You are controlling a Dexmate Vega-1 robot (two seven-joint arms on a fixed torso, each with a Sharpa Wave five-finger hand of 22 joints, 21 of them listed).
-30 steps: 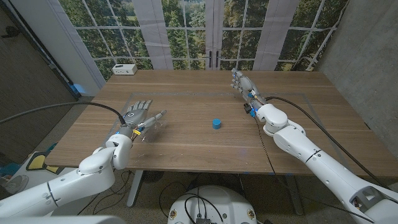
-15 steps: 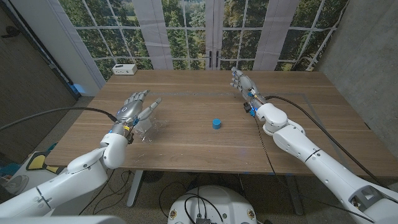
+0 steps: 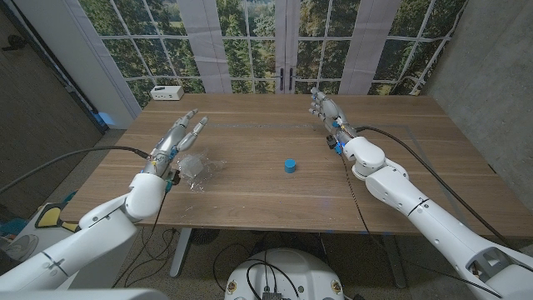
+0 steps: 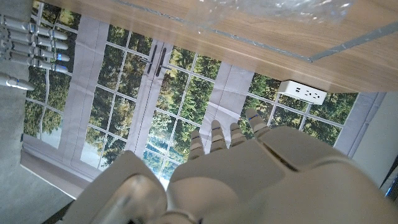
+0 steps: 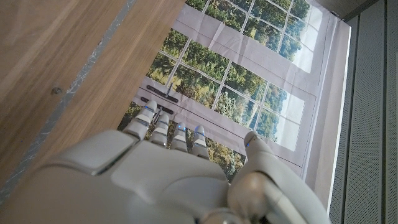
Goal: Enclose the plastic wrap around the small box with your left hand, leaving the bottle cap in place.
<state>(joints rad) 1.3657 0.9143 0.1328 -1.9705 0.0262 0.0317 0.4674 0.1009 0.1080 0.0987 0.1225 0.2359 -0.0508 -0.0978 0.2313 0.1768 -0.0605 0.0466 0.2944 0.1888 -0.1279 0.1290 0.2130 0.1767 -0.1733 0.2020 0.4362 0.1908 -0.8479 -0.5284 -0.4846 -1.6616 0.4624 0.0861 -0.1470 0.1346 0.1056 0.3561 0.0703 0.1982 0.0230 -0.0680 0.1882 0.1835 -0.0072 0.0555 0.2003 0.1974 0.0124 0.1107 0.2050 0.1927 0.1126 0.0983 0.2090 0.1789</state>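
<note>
Left robot hand raised beside the wrap, holding nothing; no readable writing anywhere.

The left robot hand (image 3: 176, 138) stands over the bench (image 3: 250, 187) with fingers stretched out and apart, pointing toward the far edge, empty. A second ago it hung lower, over the wrap (image 3: 198, 169); it has since lifted and turned, uncovering the crumpled clear wrap, which lies on the bench just right of the wrist. A box inside the wrap cannot be made out. The blue cap (image 3: 289, 166) sits mid-bench, well apart from the wrap, unmoved. The right robot hand (image 3: 326, 112) stays near the far right, fingers extended and empty.
</note>
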